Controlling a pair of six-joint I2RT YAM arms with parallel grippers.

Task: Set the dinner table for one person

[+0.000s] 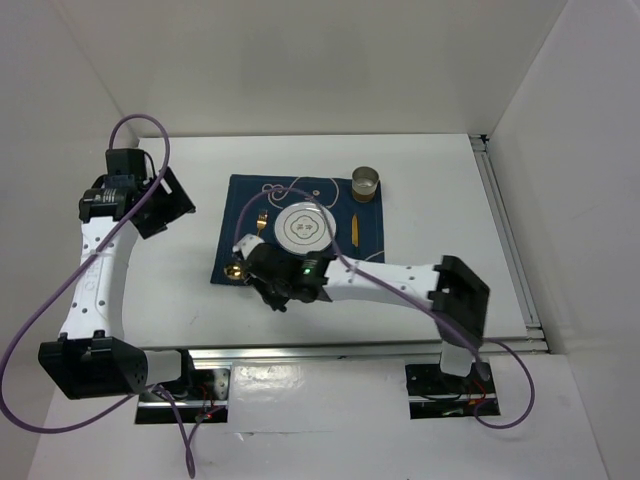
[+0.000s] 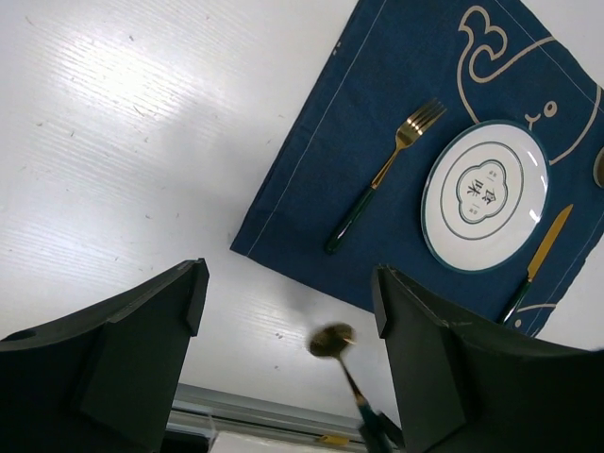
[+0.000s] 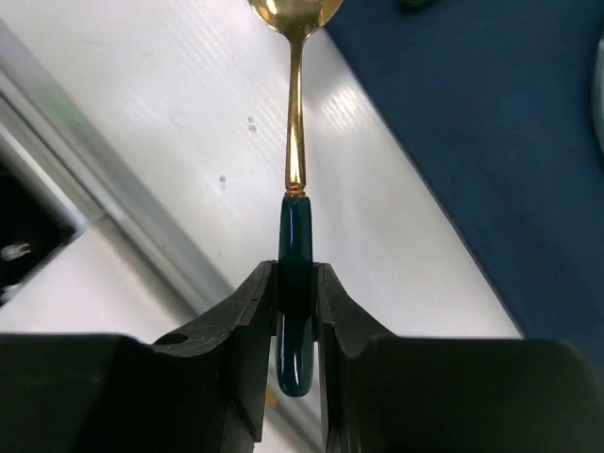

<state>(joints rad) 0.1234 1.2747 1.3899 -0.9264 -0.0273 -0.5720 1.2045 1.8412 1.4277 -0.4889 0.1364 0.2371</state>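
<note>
right wrist view had it plain: right gripper (image 3: 295,283) clenched on the spoon (image 3: 295,142), both fingers pinching the dark green handle, gold bowl pointing away over the white table (image 3: 170,113). whether the bowl touched the top was hard to say from there. top view put that spoon's bowl over the near left corner of the blue mat (image 1: 250,195), which lay mid-table, with metal rails along the table's near and right edges. on the mat sat the plate (image 1: 305,228) in the centre, fork (image 2: 382,175) to its left, knife (image 2: 540,255) to its right, cup (image 1: 366,184) by the far right corner. left gripper (image 2: 291,283) hung well off to the left, jaws spread wide, holding nothing.
</note>
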